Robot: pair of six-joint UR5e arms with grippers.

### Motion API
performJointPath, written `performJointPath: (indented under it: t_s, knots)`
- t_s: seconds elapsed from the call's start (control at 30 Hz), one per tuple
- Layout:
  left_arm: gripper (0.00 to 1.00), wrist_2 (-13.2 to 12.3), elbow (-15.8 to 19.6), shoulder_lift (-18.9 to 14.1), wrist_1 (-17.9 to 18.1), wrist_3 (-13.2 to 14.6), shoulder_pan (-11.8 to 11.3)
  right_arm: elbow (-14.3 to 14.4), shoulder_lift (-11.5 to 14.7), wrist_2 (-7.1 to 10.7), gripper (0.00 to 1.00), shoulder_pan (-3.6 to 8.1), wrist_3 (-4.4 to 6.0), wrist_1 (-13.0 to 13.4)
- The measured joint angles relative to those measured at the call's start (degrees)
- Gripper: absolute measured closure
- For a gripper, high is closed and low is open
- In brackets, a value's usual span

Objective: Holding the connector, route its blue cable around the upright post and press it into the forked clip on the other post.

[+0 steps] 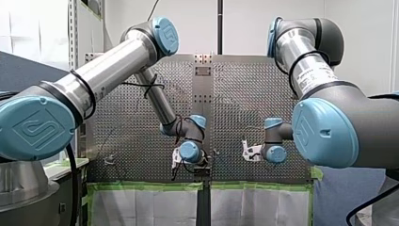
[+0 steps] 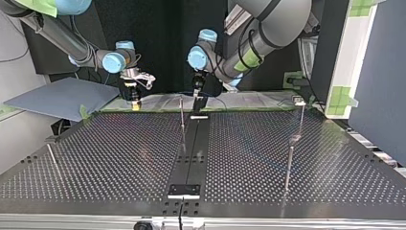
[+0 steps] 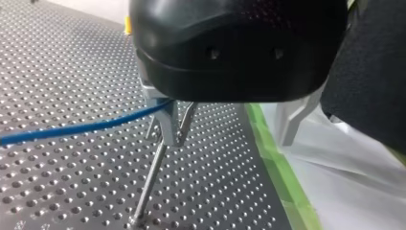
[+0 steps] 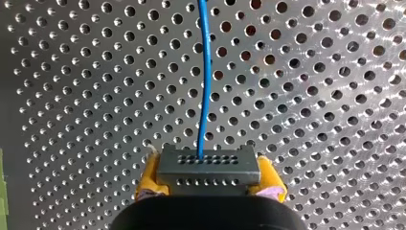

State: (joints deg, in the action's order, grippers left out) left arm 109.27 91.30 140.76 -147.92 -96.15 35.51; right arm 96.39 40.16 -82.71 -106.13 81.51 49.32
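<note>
Right wrist view has the right gripper's [image 4: 209, 178] yellow-padded fingers [image 4: 147, 181] pinching the one grey perforated connector block [image 4: 208, 165], its single thin blue cable [image 4: 205, 76] running lengthwise straight ahead over the perforated metal counter [image 4: 311, 96]; left wrist view has the one slim forked-clip post [image 3: 151, 182], where the nearer left gripper's [image 3: 225, 134] metal fingers [image 3: 293, 120] stand spread beside it.

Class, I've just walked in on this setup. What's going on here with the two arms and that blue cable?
The right hand is shut on a small grey connector, and its blue cable runs out ahead over the perforated table. The left hand, open, hangs over a thin post topped by a forked clip, and the cable reaches that clip under the hand. Whether it is seated in the fork cannot be told.
</note>
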Motion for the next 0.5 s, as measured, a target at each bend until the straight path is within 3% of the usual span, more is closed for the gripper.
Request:
performJointPath:
  t_s: [0.2, 0.5]
  knots:
    - [0.00, 0.13, 0.61, -0.39, 1.84, -1.08, 0.35, 0.01, 0.00, 0.00, 1.00, 0.00, -0.09, -0.16]
    - [0.00, -0.62, 3.65, -4.03, 4.94, -3.09, 0.80, 0.01, -0.01, 0.00, 1.00, -0.01, -0.10, -0.18]
